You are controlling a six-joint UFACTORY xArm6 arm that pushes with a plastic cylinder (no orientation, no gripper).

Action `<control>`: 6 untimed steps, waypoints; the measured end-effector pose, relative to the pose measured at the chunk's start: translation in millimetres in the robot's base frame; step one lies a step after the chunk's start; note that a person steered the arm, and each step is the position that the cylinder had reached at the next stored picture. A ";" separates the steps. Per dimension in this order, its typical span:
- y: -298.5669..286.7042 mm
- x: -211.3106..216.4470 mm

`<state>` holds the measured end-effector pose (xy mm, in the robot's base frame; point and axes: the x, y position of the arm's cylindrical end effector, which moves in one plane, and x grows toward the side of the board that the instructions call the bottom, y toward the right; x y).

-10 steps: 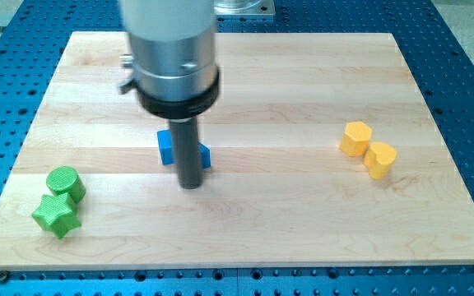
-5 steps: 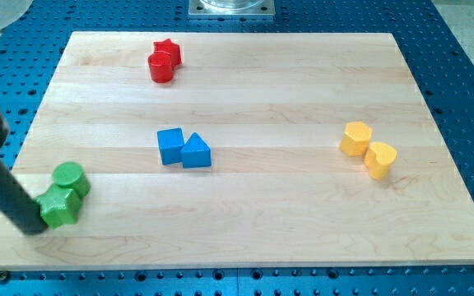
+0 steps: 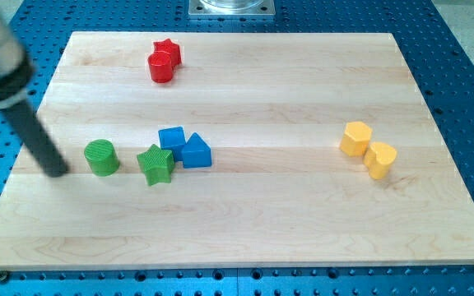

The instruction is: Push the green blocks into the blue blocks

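A green star block (image 3: 155, 164) rests against the left side of a blue cube (image 3: 171, 141), which sits beside a blue triangular block (image 3: 196, 152) near the board's middle. A green cylinder (image 3: 101, 157) stands a little to the left of the star, apart from it. My tip (image 3: 57, 171) is on the board just left of the green cylinder, with a small gap between them. The rod leans up toward the view's top left.
A red star and a red cylinder (image 3: 164, 62) sit together near the view's top. Two yellow blocks (image 3: 368, 149) sit together at the view's right. The wooden board (image 3: 303, 222) lies on a blue perforated table.
The two green blocks moved up and right from the board's lower left; the star now touches the blue cube. My tip swung from the blue blocks to the lower left, then followed.
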<state>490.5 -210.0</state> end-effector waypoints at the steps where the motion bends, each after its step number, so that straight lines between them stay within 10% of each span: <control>1: 85.3 7.4; 3: -77.1 -43.1; 6: -69.7 -80.5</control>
